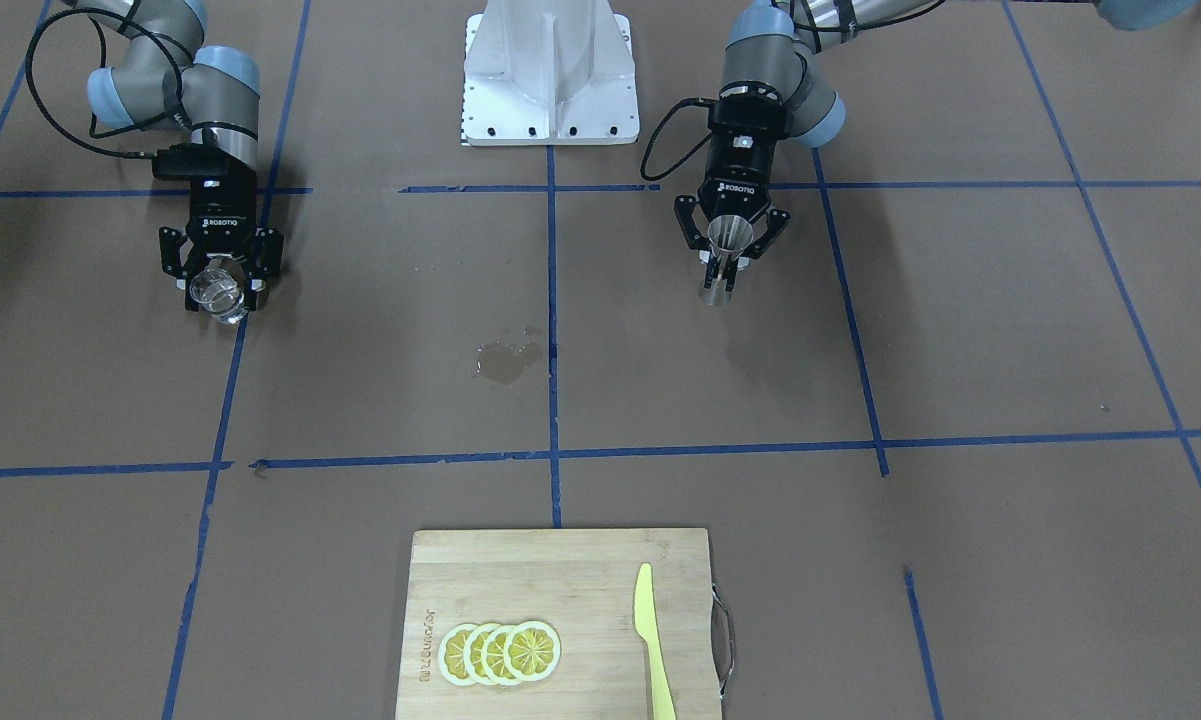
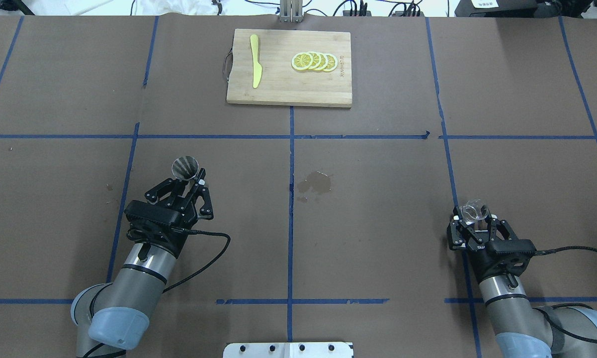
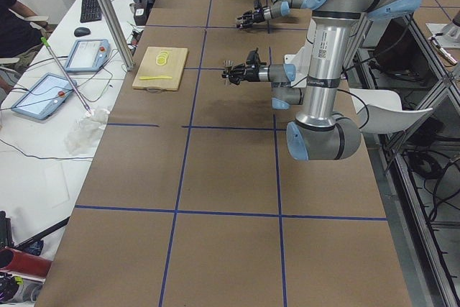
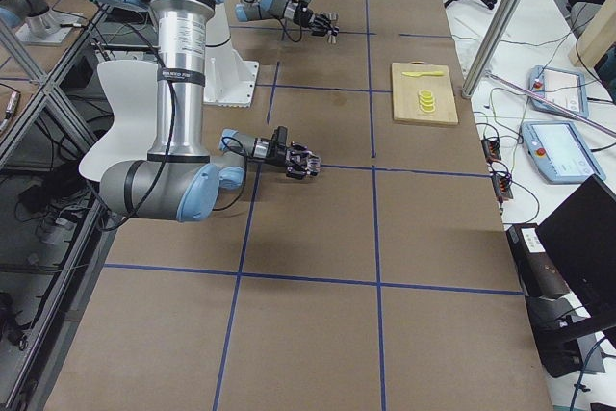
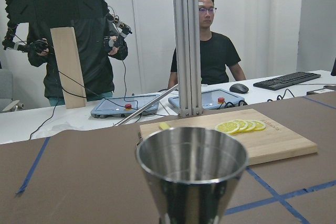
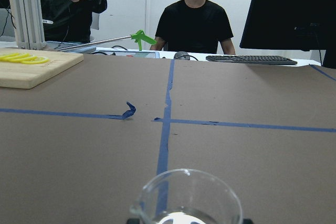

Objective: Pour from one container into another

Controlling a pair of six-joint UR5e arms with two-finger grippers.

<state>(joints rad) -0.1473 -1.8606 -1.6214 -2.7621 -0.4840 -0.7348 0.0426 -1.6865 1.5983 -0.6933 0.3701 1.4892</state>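
My left gripper [image 2: 189, 178] is shut on the waist of the grey steel jigger [image 2: 185, 166], which stands upright with its open cone up. The jigger's mouth [image 5: 192, 156] fills the bottom of the left wrist view and looks empty. In the front-facing view the left gripper [image 1: 728, 258] and jigger [image 1: 730, 233] are right of centre. My right gripper [image 2: 473, 222] is closing on the clear glass cup [image 2: 473, 211], far off on the other side of the table. The cup [image 1: 216, 294] shows in the right gripper [image 1: 222, 284]; its rim [image 6: 186, 178] is at the bottom of the right wrist view.
A wooden cutting board [image 2: 288, 89] with lemon slices [image 2: 314, 61] and a yellow knife [image 2: 255, 67] lies at the table's far middle. A dark wet stain [image 2: 315, 183] marks the centre. Two people [image 5: 210, 40] and tablets are beyond the far edge.
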